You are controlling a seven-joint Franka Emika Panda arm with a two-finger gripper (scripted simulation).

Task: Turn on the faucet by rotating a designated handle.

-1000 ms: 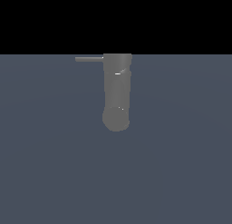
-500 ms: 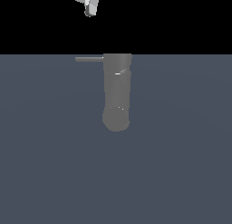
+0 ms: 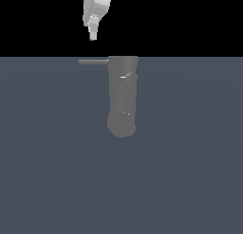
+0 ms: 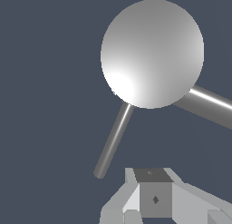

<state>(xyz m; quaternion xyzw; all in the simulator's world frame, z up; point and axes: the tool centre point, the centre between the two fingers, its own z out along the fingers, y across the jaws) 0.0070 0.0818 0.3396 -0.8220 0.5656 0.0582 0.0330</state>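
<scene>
Exterior view: we see the faucet (image 3: 123, 95) on the slate-blue table (image 3: 57, 171), a thick matte grey cylinder with its rounded end toward the camera and small white glints on its side.
Handle: a thin grey rod (image 3: 93, 61) sticking out from the far end of the faucet toward the exterior view's left, lying level along the table's far edge.
Claw: white, hanging from above at the top of the exterior view (image 3: 93, 35), over the handle but clearly apart from it; it holds nothing.
Claw state: we cannot tell how far it is open; only a narrow tip shows in the exterior view, and the wrist view shows only part of it.
Wrist view: we look down on the faucet's round end (image 4: 152, 54), with the handle (image 4: 113, 140) slanting out from under it and a second, thicker rod (image 4: 206, 104) leaving on the other side.
Wrist view, claw: its grey body (image 4: 154, 196) sits just beside the handle's free tip, not touching it.
</scene>
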